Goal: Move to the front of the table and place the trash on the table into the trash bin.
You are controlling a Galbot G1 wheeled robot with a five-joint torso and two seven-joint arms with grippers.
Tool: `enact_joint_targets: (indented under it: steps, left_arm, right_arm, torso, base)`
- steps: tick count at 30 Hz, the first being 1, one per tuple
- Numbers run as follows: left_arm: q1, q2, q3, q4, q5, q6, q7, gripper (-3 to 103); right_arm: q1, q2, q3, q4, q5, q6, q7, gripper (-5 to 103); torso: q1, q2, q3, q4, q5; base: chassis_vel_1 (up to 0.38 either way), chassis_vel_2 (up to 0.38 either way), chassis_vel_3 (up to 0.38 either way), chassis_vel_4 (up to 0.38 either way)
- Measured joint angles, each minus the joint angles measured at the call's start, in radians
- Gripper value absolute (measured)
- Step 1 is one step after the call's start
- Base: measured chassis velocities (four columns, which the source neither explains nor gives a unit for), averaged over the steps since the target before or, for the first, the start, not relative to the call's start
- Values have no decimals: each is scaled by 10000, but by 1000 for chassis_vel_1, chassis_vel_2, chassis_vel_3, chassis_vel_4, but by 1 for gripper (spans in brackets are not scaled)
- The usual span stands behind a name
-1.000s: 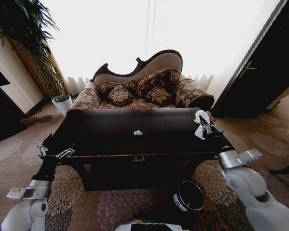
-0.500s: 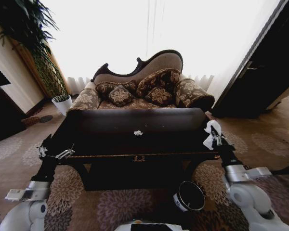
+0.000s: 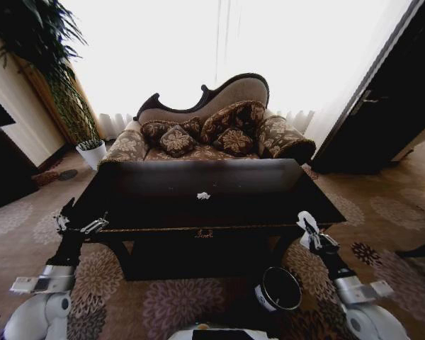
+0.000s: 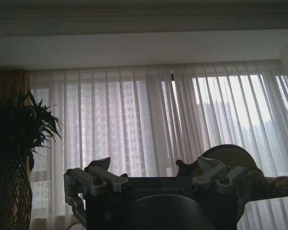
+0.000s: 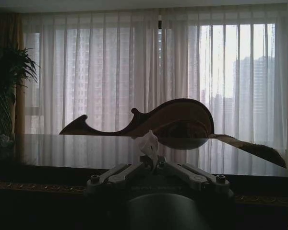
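Right tool [image 3: 308, 228] lowered off table [image 3: 156, 212], clamped on paper wad [image 5: 149, 142], left tool [image 4: 158, 179] apart

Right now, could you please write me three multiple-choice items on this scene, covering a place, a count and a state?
1. Where is the trash bin?
A. on the sofa
B. on the carpet before the table, near its right corner
C. on the tabletop

2. How many white paper wads lie on the tabletop?
A. one
B. three
C. five

3. What is the right gripper doing?
A. hanging open
B. gripping a bottle
C. holding a white paper wad

Answers: 1 B, the bin stands on the floor below the table's front edge; 2 A, a single wad lies mid-table; 3 C, the right wrist view shows paper pinched between its fingers.
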Motion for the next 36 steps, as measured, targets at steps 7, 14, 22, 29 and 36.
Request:
enact_joint_targets:
  steps: [7, 14, 22, 29, 36]
  left_arm:
    - [-162, -6, 205, 256, 68, -66, 6, 100]
    - [-92, 124, 28, 338, -50, -216, 9, 100]
    - [116, 315, -413, 146, -321, -235, 8, 100]
    - [438, 442, -788, -283, -427, -235, -3, 100]
    - [769, 587, -1202, -532, -583, -232, -48, 100]
  right_arm:
    - [-495, 53, -61, -759, -510, 693, -359, 1]
    - [26, -81, -1221, -2237, -1542, 918, -429, 1]
    - [1230, 36, -3035, -4668, -2632, 1101, -430, 1]
    - [2954, 216, -4384, -6680, -3497, 1272, -289, 1]
    - [4425, 486, -5304, -7919, -3664, 1155, -46, 1]
  torso:
    - [0, -1, 0, 0, -1]
    - [0, -1, 0, 2, 0]
    - [-1, -1, 0, 0, 0]
    - [0, -1, 0, 3, -5]
    - [0, -1, 0, 3, 0]
  base:
    - [0, 0, 0, 0]
    - [0, 0, 0, 0]
    - [0, 0, 0, 0]
    - [0, 0, 0, 0]
    - [0, 0, 0, 0]
